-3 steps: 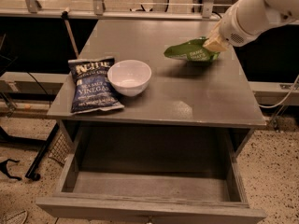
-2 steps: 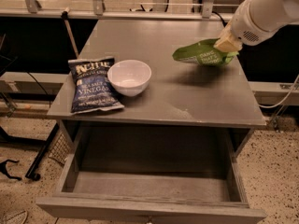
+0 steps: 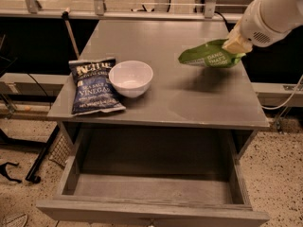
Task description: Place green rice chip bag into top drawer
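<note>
Currently in the carrying step, probably, with the gripper (image 3: 235, 44) over the far right of the gray table (image 3: 189, 98), clamped on one end of the green rice chip bag (image 3: 207, 58), hanging just above the tabletop. Next: bring forward past the table edge, lower into the open, empty top drawer (image 3: 151, 211), and only then release.
</note>
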`<state>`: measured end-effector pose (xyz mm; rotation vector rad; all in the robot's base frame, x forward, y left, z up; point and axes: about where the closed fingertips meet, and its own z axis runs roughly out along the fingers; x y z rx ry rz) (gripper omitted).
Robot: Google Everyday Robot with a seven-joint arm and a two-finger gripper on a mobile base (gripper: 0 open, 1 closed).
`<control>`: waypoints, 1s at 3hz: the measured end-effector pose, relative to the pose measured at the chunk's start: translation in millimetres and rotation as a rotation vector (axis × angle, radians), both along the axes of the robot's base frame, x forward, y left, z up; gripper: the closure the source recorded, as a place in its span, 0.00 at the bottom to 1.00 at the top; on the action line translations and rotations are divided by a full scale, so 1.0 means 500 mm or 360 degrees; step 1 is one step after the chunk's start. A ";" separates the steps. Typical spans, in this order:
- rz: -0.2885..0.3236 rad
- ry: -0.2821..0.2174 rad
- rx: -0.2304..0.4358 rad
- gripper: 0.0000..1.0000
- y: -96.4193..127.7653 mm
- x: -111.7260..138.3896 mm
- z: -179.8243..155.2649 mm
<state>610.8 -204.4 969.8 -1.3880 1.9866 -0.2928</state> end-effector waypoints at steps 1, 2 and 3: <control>-0.0016 -0.0035 -0.0050 1.00 -0.002 -0.070 0.026; -0.0030 -0.0001 -0.0154 1.00 0.009 -0.192 0.035; -0.0070 0.0029 -0.0220 1.00 0.013 -0.273 0.038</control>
